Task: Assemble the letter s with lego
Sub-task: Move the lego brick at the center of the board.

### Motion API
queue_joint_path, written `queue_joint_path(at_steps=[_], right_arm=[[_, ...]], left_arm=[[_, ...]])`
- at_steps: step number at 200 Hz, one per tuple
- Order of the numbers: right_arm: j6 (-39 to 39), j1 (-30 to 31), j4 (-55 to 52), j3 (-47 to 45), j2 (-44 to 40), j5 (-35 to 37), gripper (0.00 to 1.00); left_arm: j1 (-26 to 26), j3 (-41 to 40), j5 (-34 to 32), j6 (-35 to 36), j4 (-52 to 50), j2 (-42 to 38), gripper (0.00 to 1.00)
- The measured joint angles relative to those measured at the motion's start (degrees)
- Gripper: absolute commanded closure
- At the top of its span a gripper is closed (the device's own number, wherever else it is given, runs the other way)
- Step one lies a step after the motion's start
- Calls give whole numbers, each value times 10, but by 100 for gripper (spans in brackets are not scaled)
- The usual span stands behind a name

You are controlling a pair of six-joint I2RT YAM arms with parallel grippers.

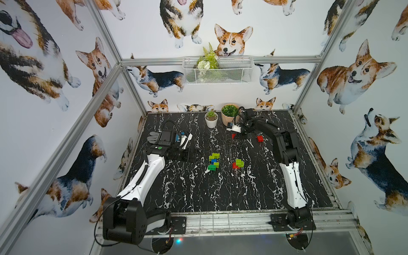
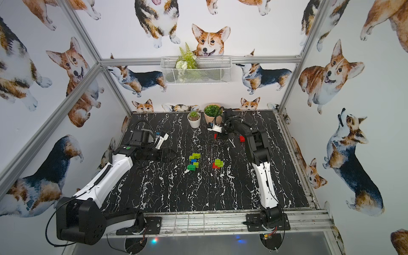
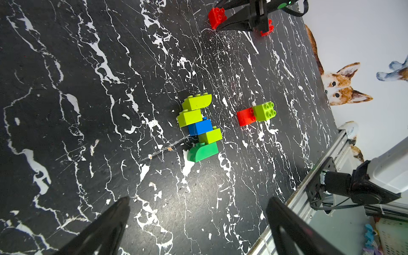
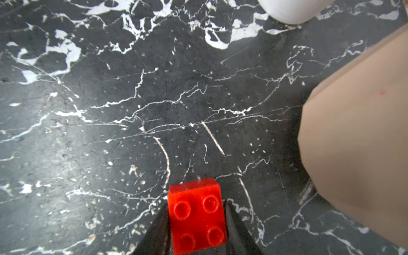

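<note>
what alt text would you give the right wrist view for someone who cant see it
The right gripper is shut on a red four-stud lego brick, seen close up against the black white-veined table. A tan plant pot stands near it, and the base of a white pot shows farther off.

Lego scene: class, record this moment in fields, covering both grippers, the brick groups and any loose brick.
Left gripper: open, empty
Right gripper: shut on red brick, near tan pot
Main chain: three lime green, one blue, one dark green, touching in a row
Second group: red and lime green together, apart from the chain
Loose red brick: lying apart from both groups
</note>
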Motion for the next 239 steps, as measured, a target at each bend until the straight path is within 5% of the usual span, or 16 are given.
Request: queue_joint_path(at_steps=[79, 180, 211, 239], right_arm=[[0, 10, -19, 0, -6, 8, 76], [-5, 28, -25, -217, -146, -11, 76], [-17, 31, -29, -204, -140, -14, 71], [-24, 33, -29, -201, -136, -15, 56]], left_arm=[[0, 0, 0, 0, 0, 1, 0], [0, -1, 2, 0, 3, 1, 0], [0, -2, 2, 0, 8, 1, 0], [0, -3, 2, 0, 10, 1, 0]])
